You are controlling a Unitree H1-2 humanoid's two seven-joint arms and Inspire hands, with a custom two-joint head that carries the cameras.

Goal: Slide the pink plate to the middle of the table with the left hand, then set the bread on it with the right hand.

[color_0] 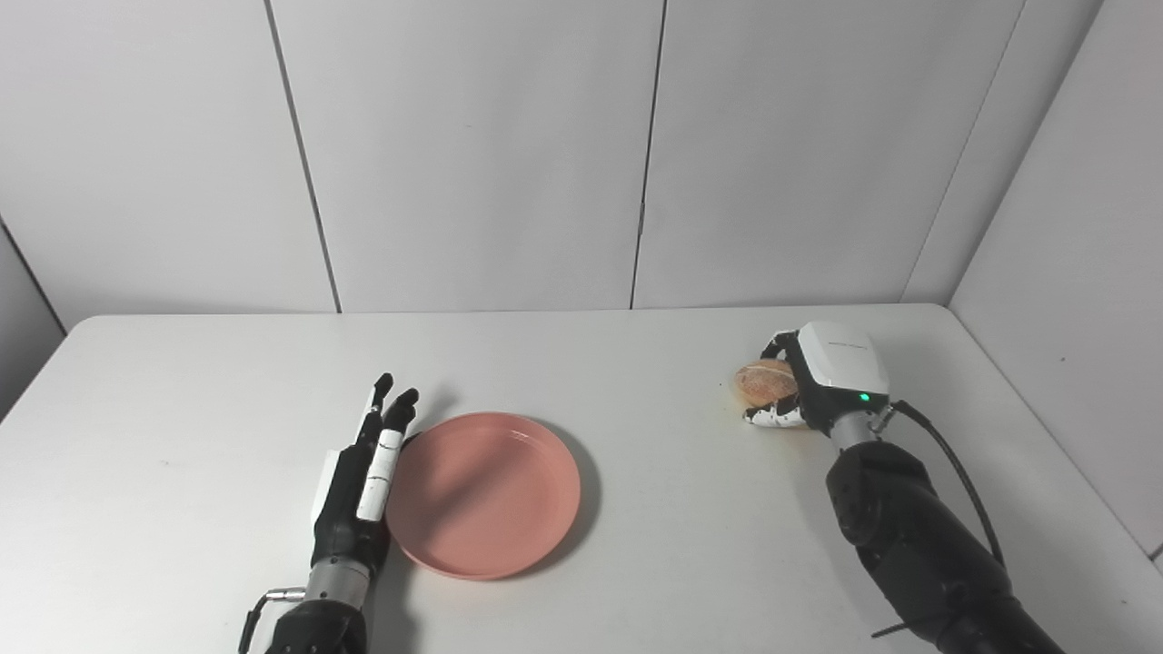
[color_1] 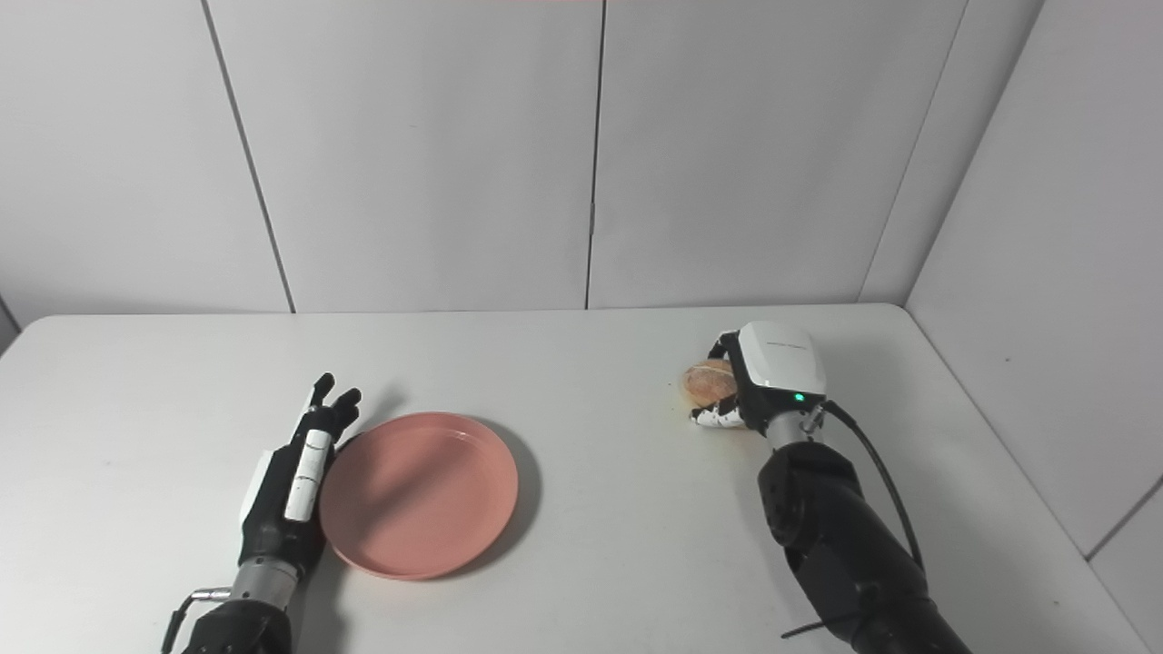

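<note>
pink plate mid-tabletop, left hand flat beside its left rim, fingers apart. bread near right edge, right hand curled around it; plate lies to its left

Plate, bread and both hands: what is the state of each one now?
Plate: flat on the table, nothing on it.
Bread: on the table at the right, not on the plate.
Left hand: open, fingers straight, against the plate's left rim.
Right hand: fingers curled around the bread.

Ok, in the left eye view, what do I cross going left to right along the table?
left hand → pink plate → bread → right hand, wrapped around the bread.
</note>
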